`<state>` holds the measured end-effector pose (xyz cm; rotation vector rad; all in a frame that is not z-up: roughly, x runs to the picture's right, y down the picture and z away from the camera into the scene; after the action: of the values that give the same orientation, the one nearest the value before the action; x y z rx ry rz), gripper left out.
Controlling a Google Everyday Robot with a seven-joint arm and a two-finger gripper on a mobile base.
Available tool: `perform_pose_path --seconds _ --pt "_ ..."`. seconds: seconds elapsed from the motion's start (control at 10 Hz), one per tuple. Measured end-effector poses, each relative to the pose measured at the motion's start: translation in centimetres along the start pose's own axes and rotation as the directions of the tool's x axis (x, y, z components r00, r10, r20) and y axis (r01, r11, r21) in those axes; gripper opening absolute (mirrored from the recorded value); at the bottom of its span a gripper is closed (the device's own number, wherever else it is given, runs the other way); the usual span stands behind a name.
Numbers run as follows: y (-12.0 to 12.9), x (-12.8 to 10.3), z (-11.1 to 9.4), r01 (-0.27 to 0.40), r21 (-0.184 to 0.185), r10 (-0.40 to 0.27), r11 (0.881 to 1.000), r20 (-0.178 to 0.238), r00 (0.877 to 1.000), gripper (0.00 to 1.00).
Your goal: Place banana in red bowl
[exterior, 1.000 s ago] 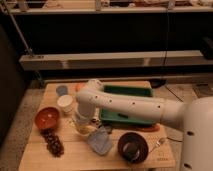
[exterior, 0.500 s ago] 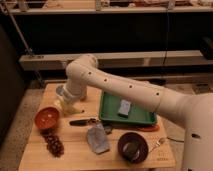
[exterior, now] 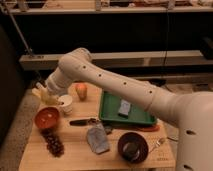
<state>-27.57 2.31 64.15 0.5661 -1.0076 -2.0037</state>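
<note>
The red bowl (exterior: pixel 47 118) stands at the left of the wooden table (exterior: pixel 75 155), orange-red with a lighter inside. My gripper (exterior: pixel 44 95) hangs above and just behind it, left of the white cup (exterior: pixel 65 104). A pale yellow elongated piece, the banana (exterior: pixel 39 92), sticks out of the gripper to the left, off the table. The gripper is closed around it. My white arm (exterior: pixel 115 85) reaches in from the right across the table.
An orange fruit (exterior: pixel 81 90) sits behind the cup. A green tray (exterior: pixel 111 114) with a grey block (exterior: pixel 124 106) is right of centre. A dark brown bowl (exterior: pixel 132 146), a grey-blue pouch (exterior: pixel 97 138), a dark-handled utensil (exterior: pixel 81 121) and dark grapes (exterior: pixel 54 144) lie in front.
The gripper rose from low over the table's middle with the banana, then moved left; it now hangs over the red bowl's far side.
</note>
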Motion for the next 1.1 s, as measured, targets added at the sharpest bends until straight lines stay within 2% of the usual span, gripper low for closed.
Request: perform_pose_path --seconds 0.1,0.4,0.5,0.7,0.8,0.9,1.1 --pt "0.0 0.2 1.1 0.002 0.016 -0.002 1.000 -0.012 1.000 0.00" --pt "0.3 -0.9 6.9 0.022 0.053 -0.020 0.998 -0.047 0.999 0.00" --pt "0.9 -1.8 10.0 0.025 0.064 -0.022 0.998 -0.056 0.998 0.00" --pt "1.4 -3.0 14.3 0.032 0.074 -0.028 0.997 -0.054 0.998 0.01" --pt "1.7 -3.3 16.1 0.033 0.073 -0.030 0.997 -0.040 0.999 0.08" --pt "1.5 -3.4 18.0 0.053 0.065 -0.052 0.996 -0.019 0.998 0.21" --pt "1.6 -3.3 18.7 0.069 0.022 -0.069 0.997 0.001 0.998 0.40"
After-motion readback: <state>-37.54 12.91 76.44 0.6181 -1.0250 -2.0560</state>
